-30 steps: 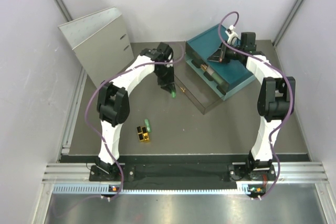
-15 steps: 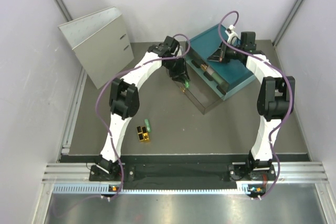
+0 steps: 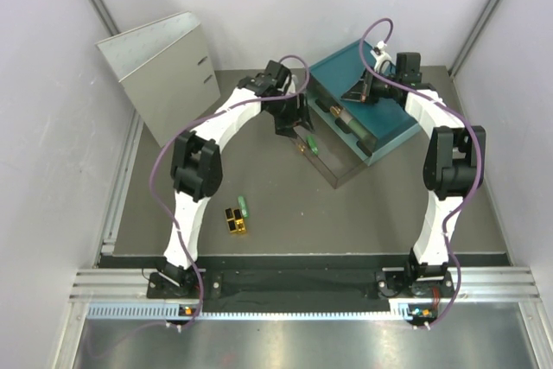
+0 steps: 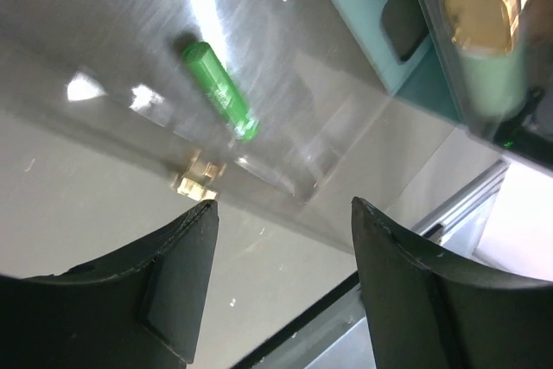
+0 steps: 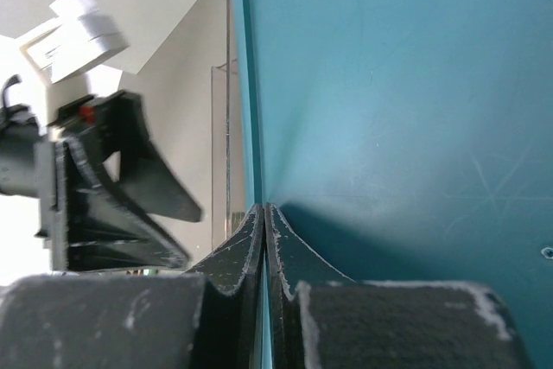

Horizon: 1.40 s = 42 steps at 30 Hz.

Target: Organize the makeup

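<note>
Green tube (image 4: 220, 91) lies inside the clear drawer (image 3: 339, 168) beneath the left end effector (image 4: 283, 209), its jaws released; right end effector (image 5: 263, 210) stays out of it, clenched against the teal box (image 5: 389, 84)

You're looking at a grey drawer box standing at the far left of the surface (image 3: 346, 213). A clear plastic drawer (image 3: 341, 170) is pulled out of a teal drawer box (image 3: 390, 130).
</note>
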Each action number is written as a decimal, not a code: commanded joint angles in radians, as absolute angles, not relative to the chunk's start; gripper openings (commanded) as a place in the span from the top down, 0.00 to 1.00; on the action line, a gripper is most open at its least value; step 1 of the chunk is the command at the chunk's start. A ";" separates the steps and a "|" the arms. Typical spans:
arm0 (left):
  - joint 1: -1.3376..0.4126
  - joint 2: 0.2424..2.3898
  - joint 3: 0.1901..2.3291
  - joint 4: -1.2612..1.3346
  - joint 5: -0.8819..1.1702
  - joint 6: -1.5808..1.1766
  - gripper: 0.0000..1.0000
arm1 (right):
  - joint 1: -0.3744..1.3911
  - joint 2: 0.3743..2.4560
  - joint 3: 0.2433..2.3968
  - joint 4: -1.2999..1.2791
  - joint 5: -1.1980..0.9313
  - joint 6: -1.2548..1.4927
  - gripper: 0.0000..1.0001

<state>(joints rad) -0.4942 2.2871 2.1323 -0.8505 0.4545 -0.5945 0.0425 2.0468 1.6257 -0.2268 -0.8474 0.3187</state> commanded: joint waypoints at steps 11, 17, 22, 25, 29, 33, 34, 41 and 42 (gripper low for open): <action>-0.442 1.853 1.619 -1.015 0.299 -0.537 0.33 | 0.031 2.191 1.511 -0.476 -0.561 0.216 1.00; -0.442 1.772 1.396 -1.048 0.272 -0.583 0.33 | 0.031 2.187 1.508 -0.472 -0.561 0.219 1.00; -0.442 1.753 1.295 -1.058 0.224 -0.612 0.33 | 0.029 2.189 1.509 -0.472 -0.561 0.221 1.00; -0.442 1.770 1.287 -1.060 0.173 -0.615 0.33 | 0.031 2.187 1.509 -0.474 -0.560 0.222 1.00; -0.442 1.804 1.286 -1.059 0.120 -0.624 0.34 | 0.029 2.186 1.505 -0.472 -0.557 0.222 1.00; -0.436 1.824 1.247 -1.000 0.107 -0.652 0.39 | 0.031 2.183 1.500 -0.471 -0.558 0.222 1.00; -0.431 1.833 1.246 -0.991 0.113 -0.655 0.39 | 0.029 2.183 1.500 -0.469 -0.558 0.221 1.00; -0.428 1.925 1.301 -0.983 0.081 -0.630 0.41 | 0.031 2.183 1.500 -0.469 -0.558 0.221 1.00; -0.428 1.939 1.304 -0.983 0.074 -0.624 0.42 | 0.031 2.183 1.502 -0.469 -0.558 0.221 1.00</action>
<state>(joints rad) -0.4339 1.9106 1.2594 -0.9989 0.1139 -0.6292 0.0429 2.0422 1.6165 -0.2165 -0.8444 0.3195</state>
